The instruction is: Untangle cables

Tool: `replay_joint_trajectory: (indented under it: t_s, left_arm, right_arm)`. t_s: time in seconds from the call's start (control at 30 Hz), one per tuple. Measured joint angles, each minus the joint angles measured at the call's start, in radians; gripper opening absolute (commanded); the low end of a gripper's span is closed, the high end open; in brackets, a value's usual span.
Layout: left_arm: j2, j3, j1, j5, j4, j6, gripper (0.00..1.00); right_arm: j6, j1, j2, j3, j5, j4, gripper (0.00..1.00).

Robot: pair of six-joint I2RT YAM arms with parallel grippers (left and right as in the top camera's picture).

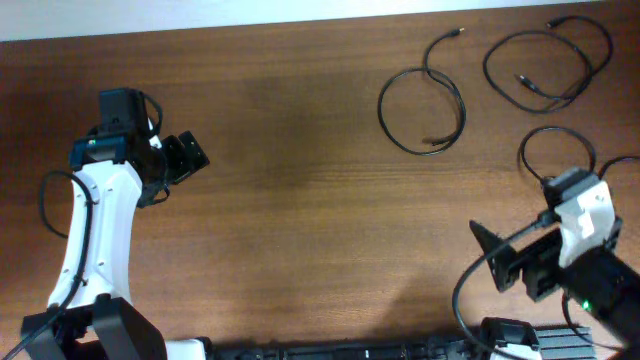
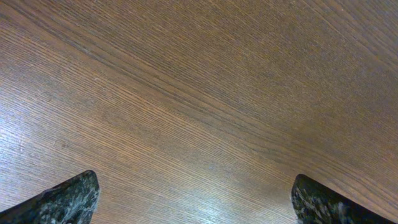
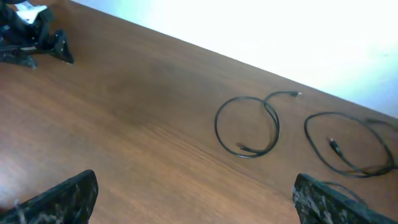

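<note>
A: Largest entry?
B: Table, brown wood. Next, left arm and right arm.
A: Grippers?
B: Left gripper: jaws spread, nothing between. Right gripper: likewise spread, empty.
A: Cables?
B: Three loose loops, far right corner: first cable, second cable, third cable, partly hidden by the right arm. All lie beyond the right gripper; the left is well apart. Right arm's job, I'd judge.

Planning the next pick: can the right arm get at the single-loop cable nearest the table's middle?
Probably yes: the right tool is open and holds nothing, and only table lies between it and that cable.
</note>
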Motion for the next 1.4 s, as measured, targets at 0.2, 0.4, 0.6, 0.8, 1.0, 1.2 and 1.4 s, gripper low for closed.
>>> replay_joint_trajectory:
  t_s: [0.2,0.4,0.6,0.8,1.0,1.2,1.4]
  left_arm:
    - [0.000,0.000,0.000,0.000,0.000,0.000,0.99]
    - [0.000,0.000,0.000,0.000,-0.002,0.000,0.99]
    - [-0.001,0.000,0.000,0.000,0.000,0.000,0.99]
    - [-0.001,0.000,0.000,0.000,0.002,0.000,0.99]
    - [-0.001,0.000,0.000,0.000,0.000,0.000,0.99]
    - [-0.001,0.000,0.000,0.000,0.000,0.000,0.99]
    - [-0.001,0.000,0.000,0.000,0.000,0.000,0.99]
  right_arm:
    - [0.067,0.000,-0.013,0.000,-0.005,-0.029,0.99]
    - [0.254,0.005,-0.093,-0.194,0.084,0.212,0.98]
    - [0.391,0.157,-0.421,-0.685,0.275,0.578,0.99]
    - [0.415,0.184,-0.597,-0.976,0.430,0.801,0.98]
    - [0.411,0.184,-0.710,-1.221,0.455,0.980,0.98]
    - [0.389,0.184,-0.712,-1.397,0.456,1.160,0.99]
    - [0.358,0.184,-0.712,-1.460,0.459,1.229,0.99]
